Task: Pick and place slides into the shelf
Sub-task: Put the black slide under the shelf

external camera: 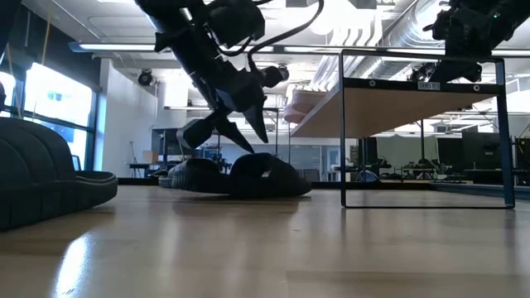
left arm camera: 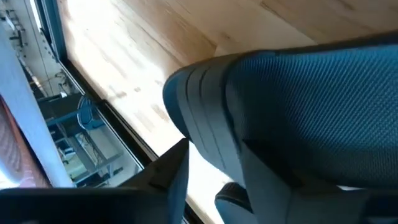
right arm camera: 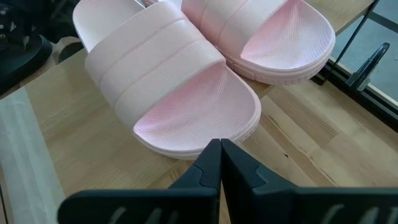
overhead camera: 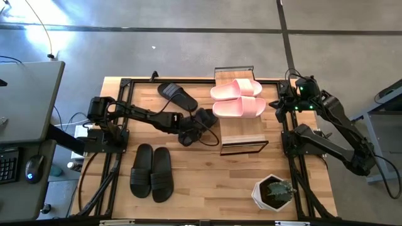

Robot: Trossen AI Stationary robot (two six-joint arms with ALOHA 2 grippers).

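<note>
The left gripper [overhead camera: 196,127] hangs low at the middle of the table, just left of the shelf [overhead camera: 242,139], and it sits directly over a black slide [external camera: 267,175] that lies flat on the wood; in the low view its fingers are spread apart and point down at this slide, not yet closed on it. From the pictures I cannot tell surely which way the long axis of this slide runs. The left arm is clearly the nearer one. The shelf top already carries the pink pair [overhead camera: 237,98] at its far end, so the free plank is the near half — only a short way right of the gripper. Another black slide [overhead camera: 176,95] lies farther back, and a black pair [overhead camera: 151,171] lies near left. The right gripper [right arm camera: 219,163] waits closed beside the pink pair, at the shelf's right edge.
</note>
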